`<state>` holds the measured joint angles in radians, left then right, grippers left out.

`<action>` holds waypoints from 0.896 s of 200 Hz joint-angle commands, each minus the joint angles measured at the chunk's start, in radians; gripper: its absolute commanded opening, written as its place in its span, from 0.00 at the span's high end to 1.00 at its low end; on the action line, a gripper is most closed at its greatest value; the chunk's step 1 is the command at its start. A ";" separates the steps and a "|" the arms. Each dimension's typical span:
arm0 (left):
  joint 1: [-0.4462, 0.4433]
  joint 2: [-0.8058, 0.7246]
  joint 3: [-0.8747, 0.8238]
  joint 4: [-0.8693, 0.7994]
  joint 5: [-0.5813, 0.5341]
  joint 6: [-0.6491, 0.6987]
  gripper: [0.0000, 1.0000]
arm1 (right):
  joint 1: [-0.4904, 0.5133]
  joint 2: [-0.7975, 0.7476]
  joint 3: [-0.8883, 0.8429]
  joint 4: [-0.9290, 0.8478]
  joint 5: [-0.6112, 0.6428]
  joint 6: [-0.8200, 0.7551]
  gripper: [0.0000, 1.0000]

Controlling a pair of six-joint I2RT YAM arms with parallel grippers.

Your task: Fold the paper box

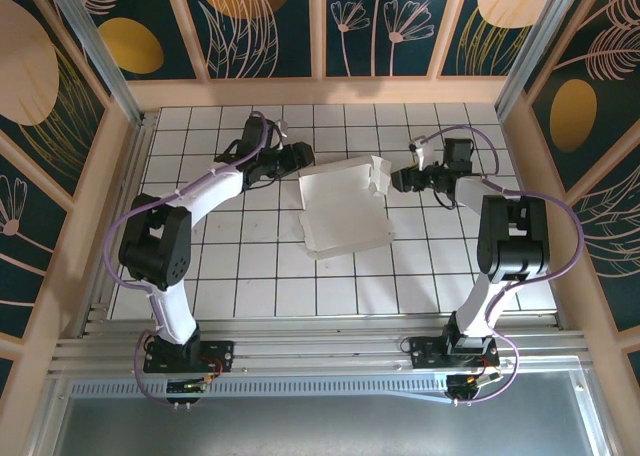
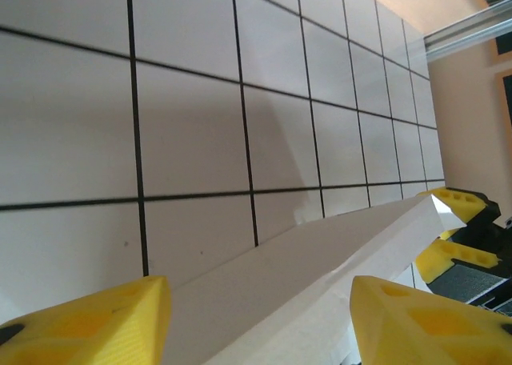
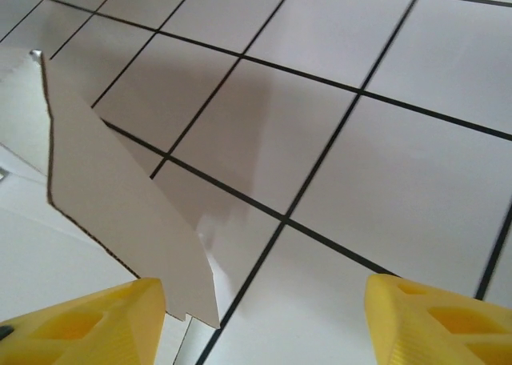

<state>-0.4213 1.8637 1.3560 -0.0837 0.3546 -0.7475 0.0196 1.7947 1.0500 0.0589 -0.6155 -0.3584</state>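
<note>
1. 2 arms stand at the near edge of the white tiled table (image 1: 250,286).
2. The paper box (image 1: 345,216) lies mid-table between them, mostly flat, with a flap (image 1: 378,176) raised at its far right corner.
3. The right gripper (image 1: 397,181) sits just beside that flap, its jaws apart and gripping nothing.
4. Farthest, the left gripper (image 1: 303,157) is at the box's far left corner. Its jaws are apart, and a raised box edge passes between its yellow fingers (image 2: 88,321).

paper box (image 1: 345,211): white | table (image 1: 250,276): white tiles, black grid | claw fingers (image 2: 88,321): yellow
</note>
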 commanded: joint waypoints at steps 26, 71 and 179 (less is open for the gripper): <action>-0.014 -0.072 -0.072 -0.120 -0.247 -0.041 0.39 | 0.024 0.002 -0.031 -0.002 -0.024 -0.036 0.33; -0.013 -0.186 -0.108 -0.185 -0.327 -0.187 0.42 | 0.033 0.004 -0.033 0.029 -0.018 -0.031 0.33; -0.071 -0.210 -0.243 -0.004 -0.185 -0.452 0.39 | 0.044 -0.023 -0.043 0.058 -0.049 -0.024 0.33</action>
<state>-0.4812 1.5970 1.0805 -0.1204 0.1505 -1.1687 0.0525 1.7943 1.0206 0.0895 -0.6308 -0.3687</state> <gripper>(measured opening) 0.624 0.670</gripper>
